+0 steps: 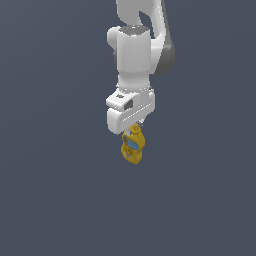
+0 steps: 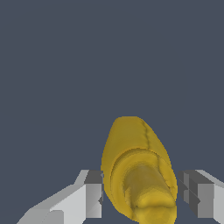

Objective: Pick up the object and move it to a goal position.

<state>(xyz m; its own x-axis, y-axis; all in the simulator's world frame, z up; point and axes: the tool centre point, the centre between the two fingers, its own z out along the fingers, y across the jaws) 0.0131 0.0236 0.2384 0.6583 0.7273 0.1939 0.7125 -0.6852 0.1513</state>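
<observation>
Yellow squeeze bottle (image 1: 132, 146), blue label, hanging nozzle-up, base down, between claw (image 2: 140, 192) fingers.

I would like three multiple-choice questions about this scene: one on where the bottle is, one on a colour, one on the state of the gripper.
1. Where is the yellow bottle?
A. directly below the gripper
B. far off at the exterior view's left
C. on top of the arm

2. What colour is the label on the bottle?
A. red
B. blue
C. green

3. How do the fingers stand?
A. on either side of the bottle
B. both on one side of it
C. far above it

Answers: 1 A, the bottle hangs just under the gripper; 2 B, a blue patch shows in the exterior view; 3 A, the wrist view shows one finger on each side.
</observation>
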